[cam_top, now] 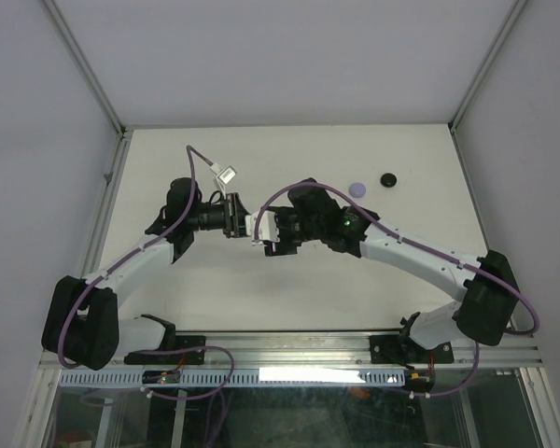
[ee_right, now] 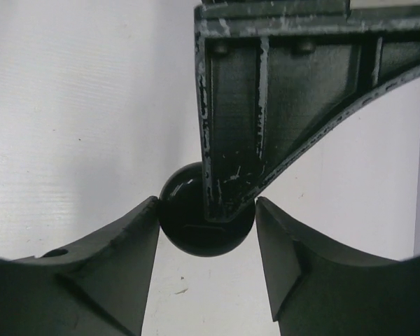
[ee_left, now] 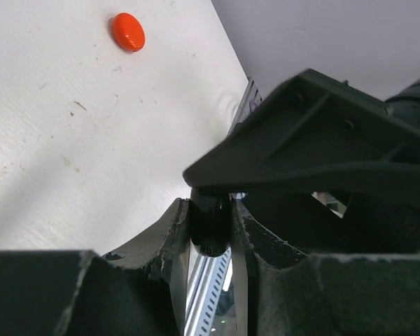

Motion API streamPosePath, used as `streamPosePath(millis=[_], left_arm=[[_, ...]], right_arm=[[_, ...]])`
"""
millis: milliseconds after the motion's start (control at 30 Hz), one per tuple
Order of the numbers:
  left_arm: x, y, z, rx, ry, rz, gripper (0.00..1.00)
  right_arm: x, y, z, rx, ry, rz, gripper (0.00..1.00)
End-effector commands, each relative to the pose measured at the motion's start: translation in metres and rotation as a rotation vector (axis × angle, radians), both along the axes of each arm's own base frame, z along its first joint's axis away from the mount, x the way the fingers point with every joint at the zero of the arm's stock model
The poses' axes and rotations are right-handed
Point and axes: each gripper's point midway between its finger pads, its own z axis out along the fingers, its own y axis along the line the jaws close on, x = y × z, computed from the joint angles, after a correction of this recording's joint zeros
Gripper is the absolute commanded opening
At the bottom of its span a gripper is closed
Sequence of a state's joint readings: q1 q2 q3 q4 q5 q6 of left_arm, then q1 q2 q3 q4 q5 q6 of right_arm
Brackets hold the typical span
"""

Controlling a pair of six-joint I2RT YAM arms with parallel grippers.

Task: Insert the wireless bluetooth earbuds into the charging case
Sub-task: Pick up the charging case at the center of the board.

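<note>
Left gripper (ee_left: 210, 218) is clamping a glossy round black piece (ee_right: 185, 224) between fingers drawn close together, as seen from its own wrist camera, where only a narrow dark sliver of the piece is showing in the slim gap. Right gripper (ee_right: 207, 210) is meeting it from the opposite side near the middle of the white table (cam_top: 289, 291), its two curved fingers sitting wider apart and letting go of the left and right edges of the same piece, so only the left gripper is holding it above the tabletop. One finger of the left gripper is crossing in front of the piece in the right wrist view and is covering its upper right part; whether the piece is the charging case or an earbud cannot be told. Toward the far right of the table, well apart from the grippers, a lavender disc (cam_top: 357, 188) and a small black knob (cam_top: 387, 179) are lying just beside each other. An orange-red oval bit (ee_left: 128, 31) is lying on the table surface in the left wrist view, apart from the grippers.
</note>
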State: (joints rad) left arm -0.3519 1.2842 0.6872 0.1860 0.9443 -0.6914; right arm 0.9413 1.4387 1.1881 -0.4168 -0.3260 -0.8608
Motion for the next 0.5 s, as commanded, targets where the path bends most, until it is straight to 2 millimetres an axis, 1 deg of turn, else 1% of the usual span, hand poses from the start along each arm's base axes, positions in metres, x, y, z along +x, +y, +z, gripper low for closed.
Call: streamPosePath(millis=[0, 100, 200, 333, 367, 400, 467], left_arm=[[-0.01, 0.003, 0.027, -0.018, -0.184, -0.025, 0.0], [-0.003, 0.006, 0.034, -0.005, -0.257, 0.028, 0.0], [0.006, 0.009, 0.043, 0.0, -0.32, 0.086, 0.0], [0.006, 0.012, 0.06, -0.068, -0.41, 0.145, 0.0], [0.005, 0.013, 0.063, -0.091, -0.424, 0.154, 0.0], [0.004, 0.014, 0.068, -0.116, -0.444, 0.168, 0.0], [0.002, 0.015, 0.075, -0.162, -0.463, 0.189, 0.0]], right_arm=[[0.001, 0.001, 0.045, 0.157, -0.076, -0.003, 0.63], [-0.001, -0.007, 0.059, 0.243, -0.038, -0.037, 0.72], [-0.003, -0.017, 0.077, 0.347, 0.037, -0.083, 0.78], [-0.001, -0.032, 0.094, 0.483, 0.194, -0.152, 0.81], [-0.006, -0.03, 0.097, 0.514, 0.249, -0.152, 0.81], [-0.001, -0.032, 0.103, 0.558, 0.284, -0.173, 0.81], [-0.001, -0.031, 0.107, 0.615, 0.395, -0.214, 0.81]])
